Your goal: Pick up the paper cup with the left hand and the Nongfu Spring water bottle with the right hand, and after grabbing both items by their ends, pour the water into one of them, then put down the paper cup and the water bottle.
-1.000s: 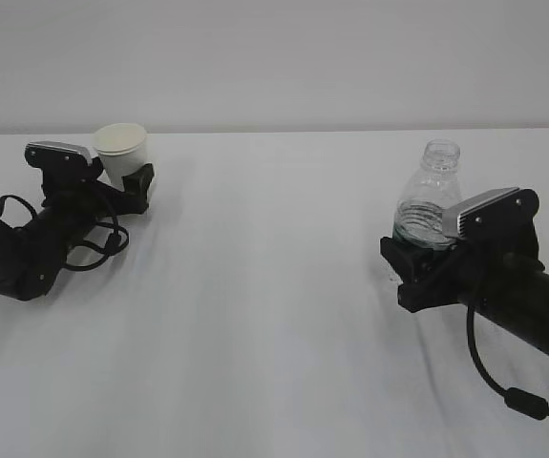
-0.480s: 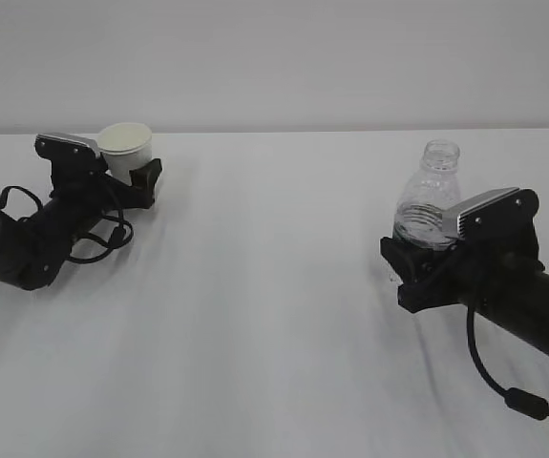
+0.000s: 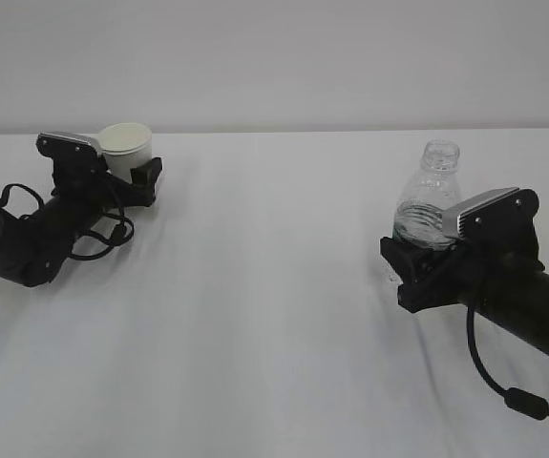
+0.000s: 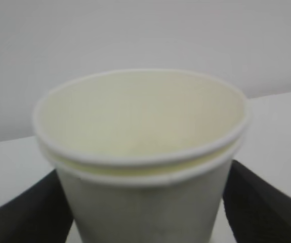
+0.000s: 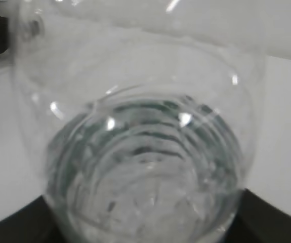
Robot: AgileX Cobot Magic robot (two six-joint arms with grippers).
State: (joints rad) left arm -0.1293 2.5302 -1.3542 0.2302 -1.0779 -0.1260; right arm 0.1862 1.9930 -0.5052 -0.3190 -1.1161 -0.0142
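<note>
matt off-white paper cup [image 4: 142, 167]; clear, glossy ribbed plastic water bottle [image 3: 429, 200]; smooth matt white table [image 3: 274, 315].

Black left arm [image 3: 40, 234], looped cables; black right arm [image 3: 513, 286], silver-grey camera blocks.

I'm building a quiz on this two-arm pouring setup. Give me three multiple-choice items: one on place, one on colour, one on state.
1. Where is the paper cup?
A. far left of the table
B. far right
C. centre

2. What colour is the cup?
A. red
B. off-white
C. blue

3. How is the Nongfu Spring water bottle?
A. lying down
B. upside down
C. upright, capless

Key: 1 A, it sits between the left hand's jaws. 2 B, the left wrist view shows it. 3 C, its open neck points up at the right hand.
</note>
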